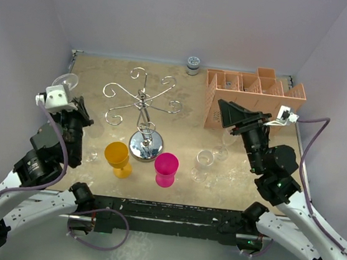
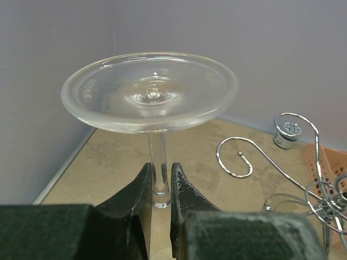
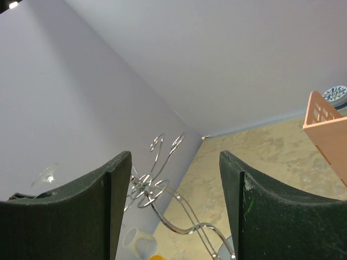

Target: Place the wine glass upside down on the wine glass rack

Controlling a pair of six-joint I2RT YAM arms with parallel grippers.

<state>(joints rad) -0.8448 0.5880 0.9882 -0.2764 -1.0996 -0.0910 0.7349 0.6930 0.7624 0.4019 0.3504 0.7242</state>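
A clear wine glass [image 2: 152, 89] is held upside down, its round foot on top, with my left gripper [image 2: 161, 169] shut on its stem. Its bowl is hidden below the fingers. From above, the foot [image 1: 65, 81] shows at the table's left edge, above the left gripper [image 1: 68, 94]. The silver wine glass rack [image 1: 142, 101] stands to the right of it on a round mirrored base [image 1: 145, 147]. Its scroll arms [image 2: 241, 157] show close by in the left wrist view. My right gripper [image 1: 224, 114] hovers open and empty on the rack's right [image 3: 174, 158].
A yellow goblet [image 1: 117, 158] and a pink goblet [image 1: 166, 169] stand in front of the rack base. Two clear glasses [image 1: 204, 163] sit below the right gripper. An orange-pink slotted box [image 1: 252, 95] is at the back right, with a small jar [image 1: 193, 65] by the back wall.
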